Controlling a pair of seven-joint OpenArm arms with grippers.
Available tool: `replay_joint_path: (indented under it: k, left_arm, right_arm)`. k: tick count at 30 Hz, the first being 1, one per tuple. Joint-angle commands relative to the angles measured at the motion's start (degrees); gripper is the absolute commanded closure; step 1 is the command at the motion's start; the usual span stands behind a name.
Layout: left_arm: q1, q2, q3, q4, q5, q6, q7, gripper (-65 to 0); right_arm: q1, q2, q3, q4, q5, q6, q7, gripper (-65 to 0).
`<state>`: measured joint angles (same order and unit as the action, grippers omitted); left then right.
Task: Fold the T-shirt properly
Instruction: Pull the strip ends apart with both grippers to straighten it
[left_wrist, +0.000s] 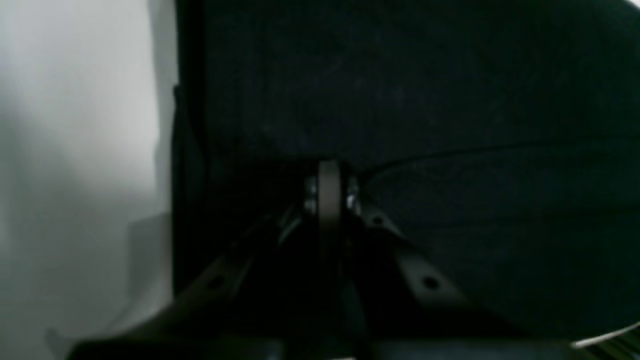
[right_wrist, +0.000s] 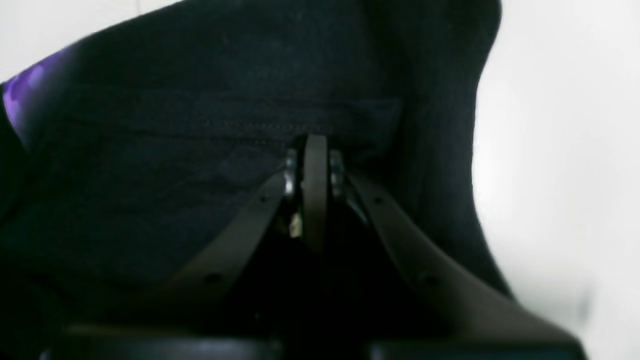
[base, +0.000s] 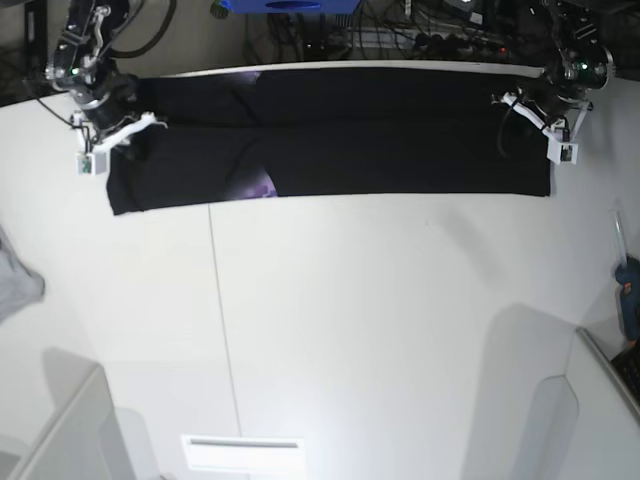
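**Inspector A:** Surface first, from the near edge.

**Inspector B:** White tabletop (base: 350, 330), matte, with a thin seam running from the middle toward 6 o'clock, left of centre. A pale slotted plate (base: 241, 443) lies flat at 6 o'clock by the near edge. Soft shadows fall at 5 and 7 o'clock.

**Inspector A:** Other items around?

**Inspector B:** A grey cloth (base: 18, 280) overhangs the edge at 9 o'clock, well apart from the garment. A blue-handled object (base: 628, 285) sits at 3 o'clock, too small to identify. Nothing lies on the bare middle of the surface.

**Inspector A:** The garment?

**Inspector B:** The T-shirt (base: 330, 140), black, lies as a long band across the far side, from 10 to 2 o'clock, with a patch of purple print showing on its near edge.

**Inspector A:** Grippers?

**Inspector B:** The right gripper (right_wrist: 314, 150) at 10 o'clock has its jaws pressed together, pinching a stitched hem. The left gripper (left_wrist: 329, 175) at 2 o'clock has its jaws likewise clamped on black fabric.

**Inspector A:** Beyond?

**Inspector B:** Tangled cables (base: 420, 35) and a blue box (base: 290, 6) at 12 o'clock.
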<state>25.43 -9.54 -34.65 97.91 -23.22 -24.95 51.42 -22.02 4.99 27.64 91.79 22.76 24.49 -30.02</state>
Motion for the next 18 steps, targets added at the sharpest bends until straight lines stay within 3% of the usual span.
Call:
replay_joint_path:
  k: [1, 18]
  left_arm:
    - [-0.07, -0.53, -0.20, -0.02, 2.78, 0.91, 1.28, 0.0]
    - [-12.11, -3.16, -0.20, -7.67, 3.14, 1.08, 1.81, 0.0]
  right_arm:
    - [0.53, 0.50, 0.19, -0.14, -1.09, -0.62, -0.09, 0.0]
    - [14.24, 0.50, 0.01, -10.87, -1.53, -2.03, -0.44, 0.0]
